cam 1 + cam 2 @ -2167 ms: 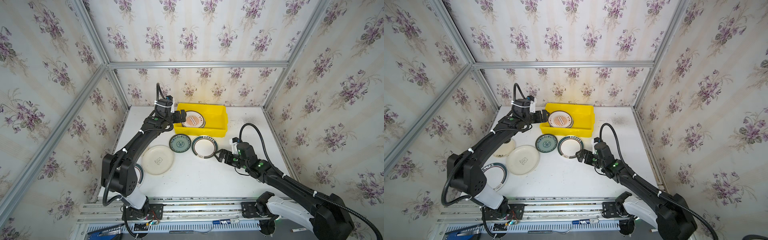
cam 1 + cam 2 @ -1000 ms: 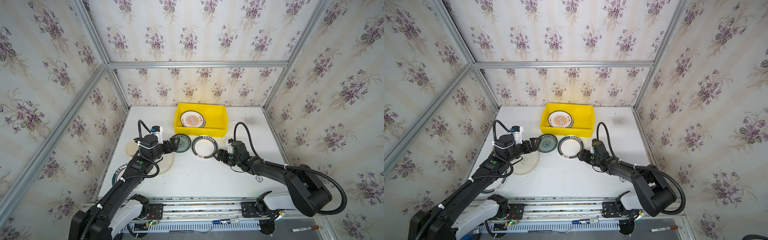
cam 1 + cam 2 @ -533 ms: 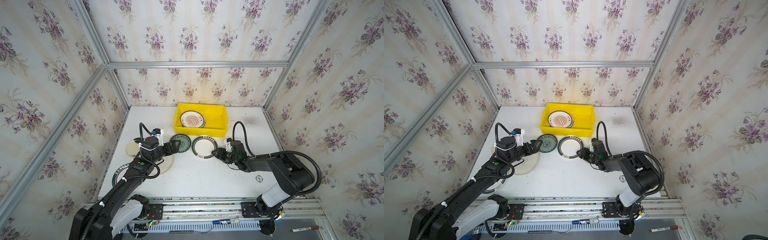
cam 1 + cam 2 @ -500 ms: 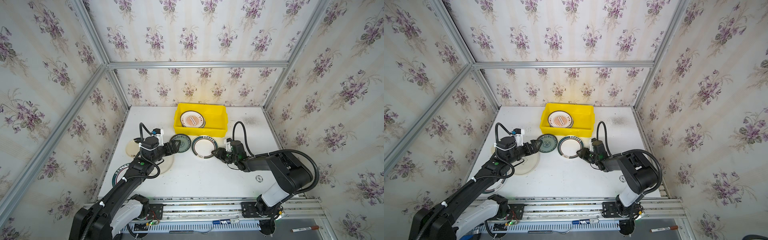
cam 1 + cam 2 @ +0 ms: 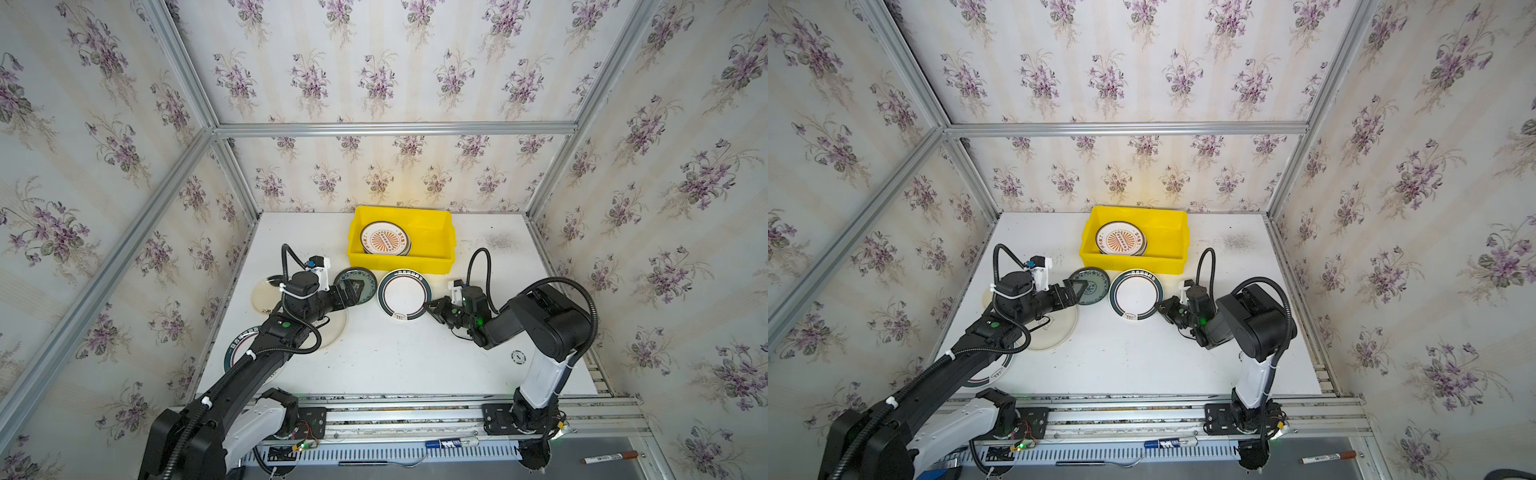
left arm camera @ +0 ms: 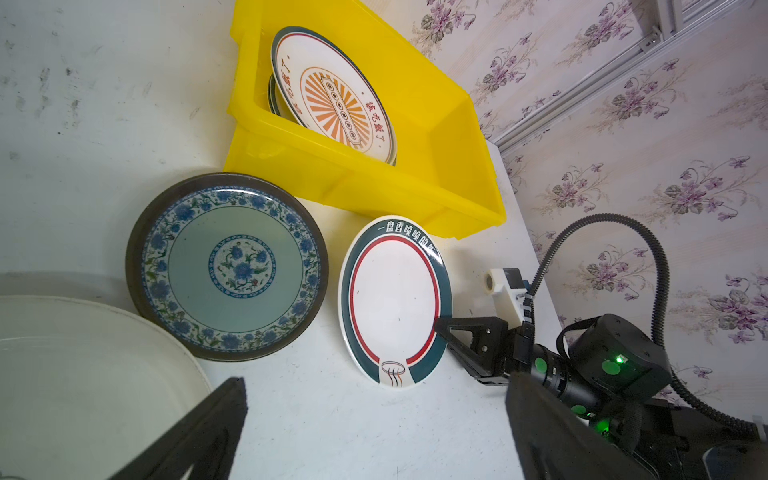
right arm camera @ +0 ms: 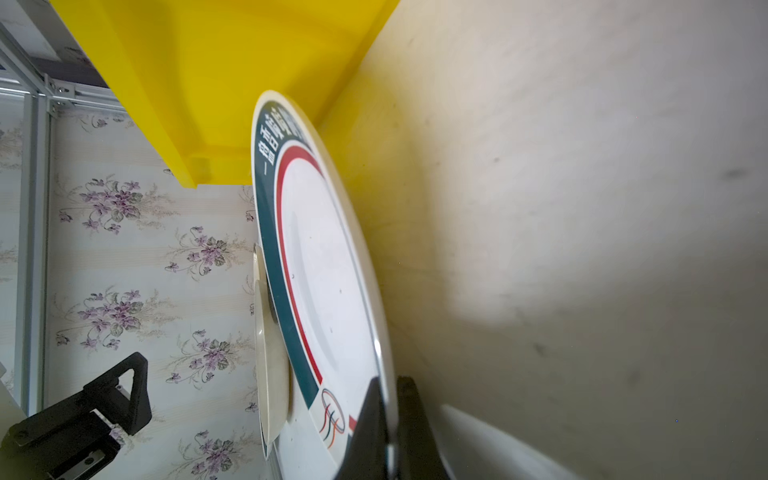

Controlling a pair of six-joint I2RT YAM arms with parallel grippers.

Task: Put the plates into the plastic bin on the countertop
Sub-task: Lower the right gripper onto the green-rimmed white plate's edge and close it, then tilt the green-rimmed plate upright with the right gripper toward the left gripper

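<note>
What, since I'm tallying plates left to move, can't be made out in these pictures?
Both top views, left wrist view: how many plates lie under the sunburst plate in the plastic bin; it covers them.
Both top views: most of the dark-rimmed plate at front left; the left arm crosses it.
Right wrist view: whether the green-rimmed plate pinched by the right gripper is off the countertop; the plate hides its underside.

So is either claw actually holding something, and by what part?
The right gripper is pinching the round white plate with a teal and red border by its rim. The left gripper is open, holding nothing.
</note>
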